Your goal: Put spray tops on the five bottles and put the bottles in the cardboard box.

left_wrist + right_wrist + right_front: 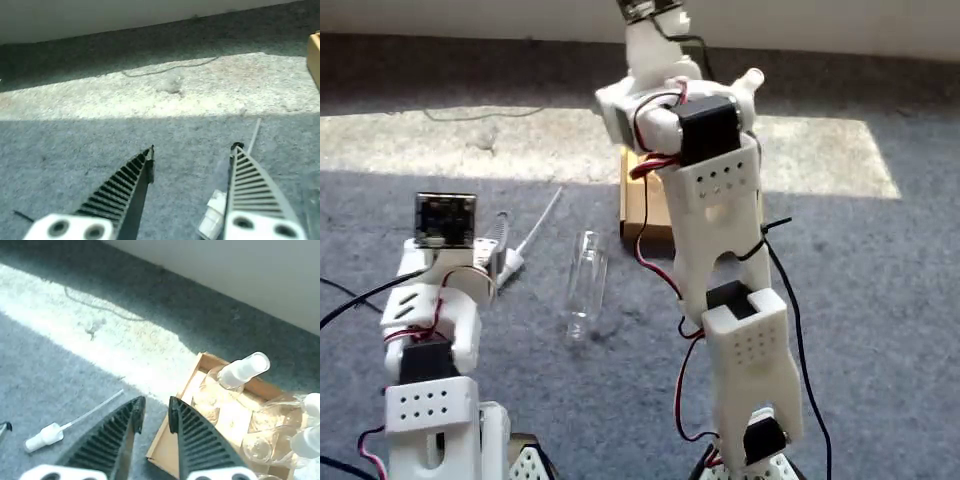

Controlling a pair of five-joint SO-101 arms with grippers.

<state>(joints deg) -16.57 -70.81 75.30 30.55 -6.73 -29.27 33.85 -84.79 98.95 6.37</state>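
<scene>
My left pincer (192, 148) is spread wide with nothing between its fingers, low over the grey carpeted tabletop (880, 300). A loose spray top (214, 216) lies below, seen in the gap beside the inner face of one finger, its thin dip tube (254, 135) pointing away over the carpet. Whether the finger actually touches the white cap I can't quite tell from my wrist view. From above, the same spray top sits near my left arm's front end. One clear bottle (585, 283) without a top lies on its side a little past it, between my two arms and apart from both.

My right arm is stretched out far forward, over the cardboard box (167, 452), which stands on the carpet at the edge of a bright patch of sunlight (420, 140). My right pincer (155, 402) hangs above the box's near corner with its fingers parted only by a narrow slot, and it grips nothing. Inside the box stand several clear bottles, already capped. One white spray head (243, 370) points up toward the far wall of the box, and two more caps (306, 442) show at the side. Glare on the glass makes the count unsure, probably four.
</scene>
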